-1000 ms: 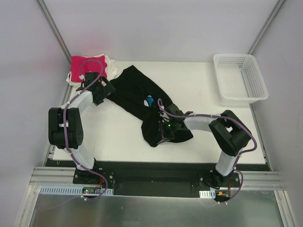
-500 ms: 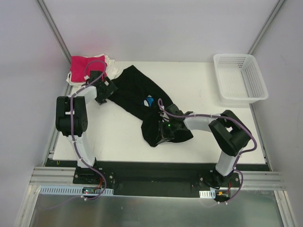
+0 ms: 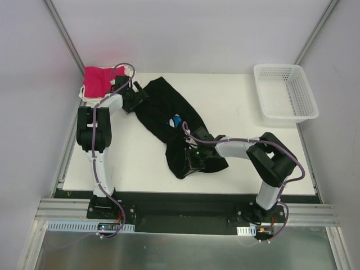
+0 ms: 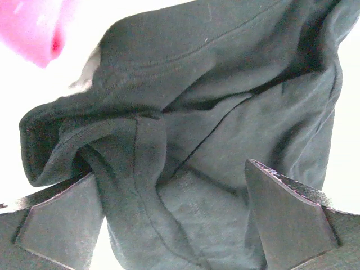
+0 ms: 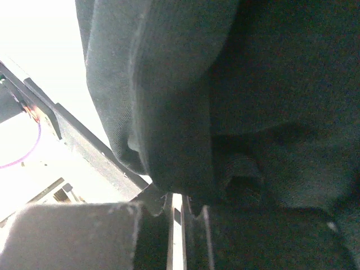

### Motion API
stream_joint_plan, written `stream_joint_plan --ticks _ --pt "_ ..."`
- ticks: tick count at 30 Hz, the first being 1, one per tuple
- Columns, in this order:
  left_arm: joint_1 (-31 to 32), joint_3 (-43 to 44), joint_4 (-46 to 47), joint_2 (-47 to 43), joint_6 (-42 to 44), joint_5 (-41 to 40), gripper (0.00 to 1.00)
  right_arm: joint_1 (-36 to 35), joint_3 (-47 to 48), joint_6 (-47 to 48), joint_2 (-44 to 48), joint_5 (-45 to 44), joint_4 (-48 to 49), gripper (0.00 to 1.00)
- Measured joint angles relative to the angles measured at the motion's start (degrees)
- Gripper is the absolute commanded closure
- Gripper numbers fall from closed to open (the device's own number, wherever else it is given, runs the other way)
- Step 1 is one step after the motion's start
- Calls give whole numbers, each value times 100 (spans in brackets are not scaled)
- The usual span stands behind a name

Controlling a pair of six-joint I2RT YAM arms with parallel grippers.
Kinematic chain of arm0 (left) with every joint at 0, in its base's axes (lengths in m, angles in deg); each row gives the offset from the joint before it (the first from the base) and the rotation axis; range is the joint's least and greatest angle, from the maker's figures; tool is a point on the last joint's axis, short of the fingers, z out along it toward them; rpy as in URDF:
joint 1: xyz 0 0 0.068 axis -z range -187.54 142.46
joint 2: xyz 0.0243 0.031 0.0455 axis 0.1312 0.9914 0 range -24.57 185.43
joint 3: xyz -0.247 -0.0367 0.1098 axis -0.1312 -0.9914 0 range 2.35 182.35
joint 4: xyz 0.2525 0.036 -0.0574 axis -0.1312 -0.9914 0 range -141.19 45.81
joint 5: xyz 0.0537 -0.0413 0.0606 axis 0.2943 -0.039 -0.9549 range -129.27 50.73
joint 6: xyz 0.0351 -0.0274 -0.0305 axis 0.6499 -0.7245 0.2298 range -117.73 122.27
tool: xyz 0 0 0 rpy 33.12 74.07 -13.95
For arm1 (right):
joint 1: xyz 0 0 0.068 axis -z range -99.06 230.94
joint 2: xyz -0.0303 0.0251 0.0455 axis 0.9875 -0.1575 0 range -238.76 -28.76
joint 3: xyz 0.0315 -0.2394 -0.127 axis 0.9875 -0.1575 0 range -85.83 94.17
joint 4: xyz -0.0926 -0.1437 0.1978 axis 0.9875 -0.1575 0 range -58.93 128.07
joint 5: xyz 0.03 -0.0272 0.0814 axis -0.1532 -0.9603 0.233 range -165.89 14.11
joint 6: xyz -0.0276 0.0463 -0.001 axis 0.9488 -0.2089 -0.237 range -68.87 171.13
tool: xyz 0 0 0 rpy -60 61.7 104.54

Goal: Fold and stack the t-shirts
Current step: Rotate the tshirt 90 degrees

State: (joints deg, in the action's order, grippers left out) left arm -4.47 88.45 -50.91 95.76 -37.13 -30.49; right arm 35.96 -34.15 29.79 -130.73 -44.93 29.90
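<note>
Black shirt: it lies crumpled in a long diagonal across the table, from the far left down to the near middle. A bit of its blue print peeks out among the folds.
Left gripper: it reaches out to the black shirt's far end, just beside the pink shirt. It is spread wide. In the wrist view a rumpled, seamed edge of black cloth sits between the fingers, and they are not squeezing it.
Right gripper: it sits low on the bunched near end of the black shirt. The jaws are pressed together and pinch a fold of the black cloth, which hangs thick and dark right at the tips in the wrist view.
Pink shirt: it lies folded flat at the table's far-left corner.
White shirts: they lie under the pink one, with only their pale edges showing around it.
Basket: white mesh, at the far-right corner of the table, well apart from all the shirts.
</note>
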Motion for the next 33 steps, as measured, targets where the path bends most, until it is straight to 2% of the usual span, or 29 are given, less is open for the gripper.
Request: stream_joint_plan --ticks 10,18,20,21,27,33 --pt "151 1600 11 1084 0 424 2 -505 236 352 0 -2 -669 99" --pt "262 2514 -15 1663 -11 772 2 -914 1110 557 -354 177 -1137 99" --pt "275 2677 -48 1753 -17 831 2 -977 1274 592 -470 245 -1187 91" --pt "289 2769 -63 1808 -22 868 2 -1008 1338 603 -520 275 -1204 81" --pt "289 3008 -131 1932 -20 966 1 -1043 1453 691 -601 334 -1379 51" --pt "289 3080 -131 1932 13 1054 1 -1025 1467 750 -597 372 -1515 50"
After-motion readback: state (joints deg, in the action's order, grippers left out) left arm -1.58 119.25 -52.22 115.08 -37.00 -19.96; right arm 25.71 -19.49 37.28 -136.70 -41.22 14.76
